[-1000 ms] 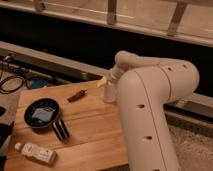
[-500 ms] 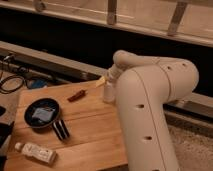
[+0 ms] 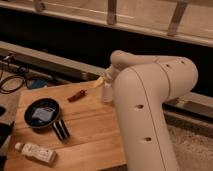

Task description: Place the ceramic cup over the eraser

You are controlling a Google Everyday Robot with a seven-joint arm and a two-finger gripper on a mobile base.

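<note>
A small white tapered shape, likely the ceramic cup (image 3: 106,92), stands or hangs at the far right of the wooden table (image 3: 90,135), right against my arm. My gripper (image 3: 107,80) is just above it at the arm's end, mostly hidden by the arm's white body. A small pale yellow shape at the gripper's left is one of its fingers. I cannot tell which item is the eraser.
A wide dark round bowl (image 3: 42,112) sits at the table's left. A black object (image 3: 60,129) lies beside it. A white bottle (image 3: 35,152) lies at the front left. A small red-brown item (image 3: 76,95) lies near the far edge. Cables (image 3: 12,82) lie left of the table.
</note>
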